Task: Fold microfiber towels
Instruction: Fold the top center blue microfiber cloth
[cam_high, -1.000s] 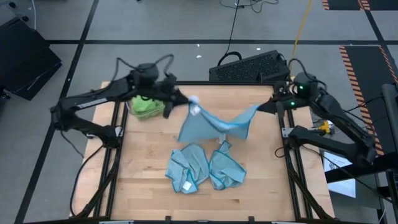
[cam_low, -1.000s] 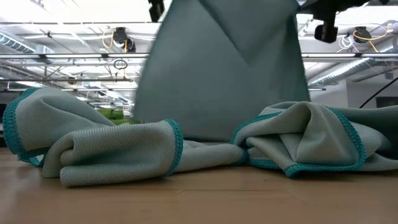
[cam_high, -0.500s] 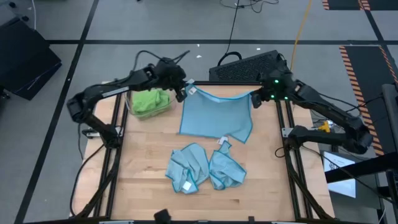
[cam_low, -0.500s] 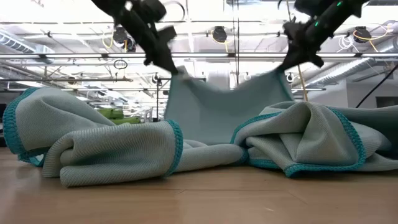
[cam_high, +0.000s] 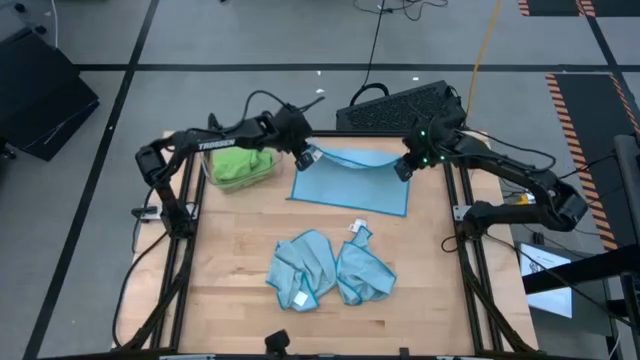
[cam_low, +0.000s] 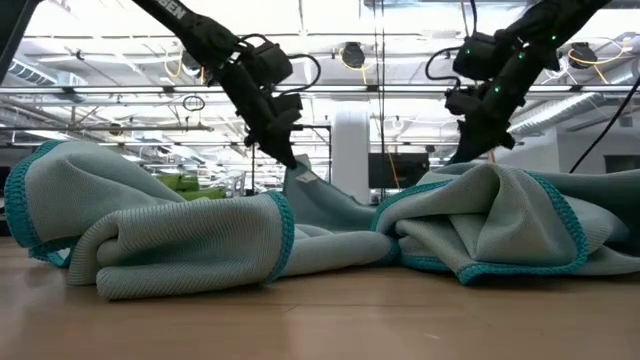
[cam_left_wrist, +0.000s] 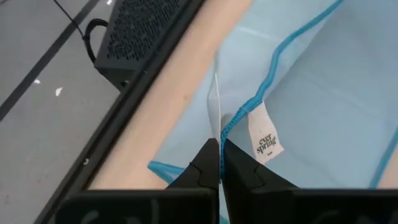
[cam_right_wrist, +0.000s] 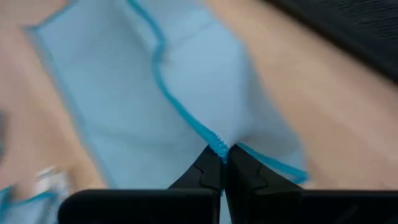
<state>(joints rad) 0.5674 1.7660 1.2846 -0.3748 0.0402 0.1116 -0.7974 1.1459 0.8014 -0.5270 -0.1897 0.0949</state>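
Closest to the front edge of the wooden table (cam_high: 230, 290) lie two crumpled light blue towels (cam_high: 330, 268), touching each other. They sit well in front of both claws and no claw touches them. One of them shows a small white tag (cam_high: 300, 299).

Farther back, a third light blue towel (cam_high: 352, 185) is spread out almost flat. Its far edge is lifted a little, and it hangs between the two claws.

The left gripper (cam_high: 303, 156) is closed tight on the far left corner of this towel. In the left wrist view, its dark fingers (cam_left_wrist: 205, 167) pinch the teal edge of the cloth, and a white tag with printed words (cam_left_wrist: 265, 139) hangs just beside them.

The right gripper (cam_high: 405, 168) is closed tight on the far right corner of the same towel. In the right wrist view, its fingertips (cam_right_wrist: 214, 163) squeeze the teal hem, and the blue cloth spreads away from them.

Beside the left gripper, on its outer side, sits a clear plastic bin (cam_high: 240, 166) with lime green towels (cam_high: 236, 164) bunched inside it.

Past the table's back edge, behind both claws, a black box with a grille (cam_high: 400, 107) rests on the grey floor (cam_high: 200, 40).
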